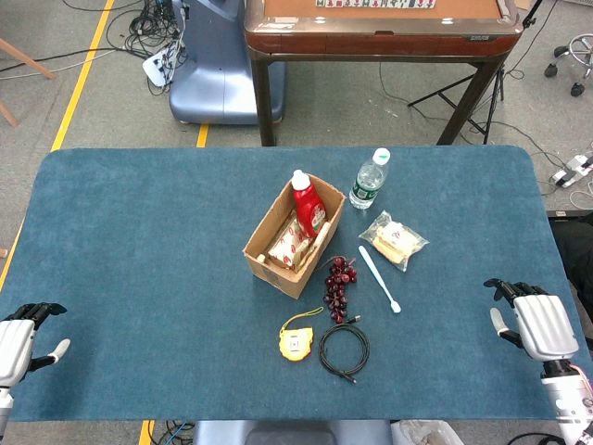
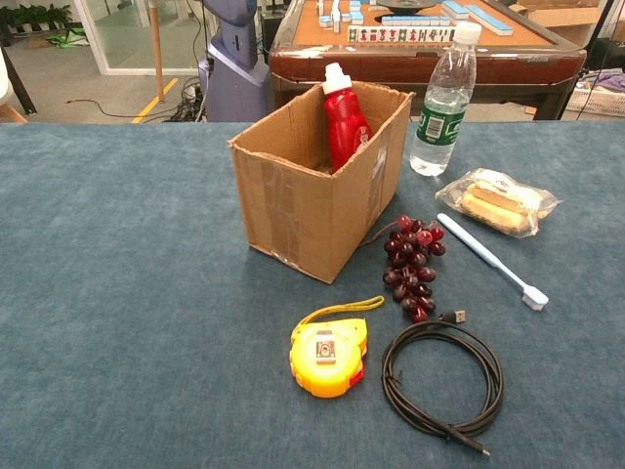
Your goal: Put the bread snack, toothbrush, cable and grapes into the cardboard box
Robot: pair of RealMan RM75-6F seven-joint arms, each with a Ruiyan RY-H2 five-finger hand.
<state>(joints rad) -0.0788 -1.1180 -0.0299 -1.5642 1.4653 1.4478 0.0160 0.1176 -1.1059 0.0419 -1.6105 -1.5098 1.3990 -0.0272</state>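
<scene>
The cardboard box (image 1: 274, 261) (image 2: 293, 210) stands open-topped at mid-table with a red bottle (image 1: 307, 206) (image 2: 344, 119) and a snack packet inside. To its right lie dark red grapes (image 1: 337, 287) (image 2: 411, 265), a white toothbrush (image 1: 379, 278) (image 2: 491, 259) and the wrapped bread snack (image 1: 394, 240) (image 2: 497, 202). A coiled black cable (image 1: 344, 349) (image 2: 441, 378) lies in front of the grapes. My left hand (image 1: 20, 339) hovers at the table's left edge, and my right hand (image 1: 536, 322) at the right edge. Both hold nothing, with fingers apart, far from every object.
A yellow tape measure (image 1: 296, 338) (image 2: 329, 354) lies left of the cable. A clear water bottle (image 1: 368, 181) (image 2: 444, 101) stands behind the bread snack. Beyond the blue table (image 1: 139, 241) stands a wooden mahjong table (image 1: 380, 28).
</scene>
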